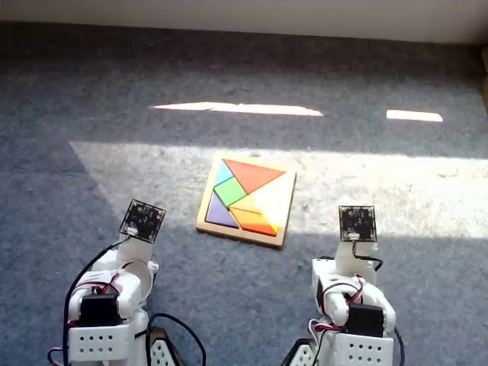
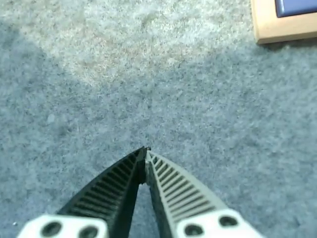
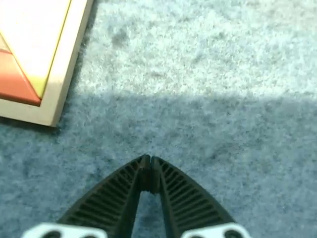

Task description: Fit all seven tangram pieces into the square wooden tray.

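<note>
The square wooden tray [image 1: 284, 221] lies on the carpet between the two arms, a little ahead of them. Coloured tangram pieces sit flat inside it: a red triangle [image 1: 250, 174], a green piece [image 1: 229, 191], a purple triangle [image 1: 218, 213], an orange piece [image 1: 255, 219] and a pale yellow one [image 1: 273, 198]. My left gripper [image 2: 146, 151] is shut and holds nothing, over bare carpet near a tray corner [image 2: 277, 30]. My right gripper [image 3: 147, 161] is shut and holds nothing too, beside another tray corner [image 3: 52, 111].
Grey-blue carpet [image 1: 366, 99] covers the whole floor. A bright patch of sunlight [image 1: 396, 191] crosses it around the tray, with a thin strip farther back. Both arm bases stand at the near edge, with cables.
</note>
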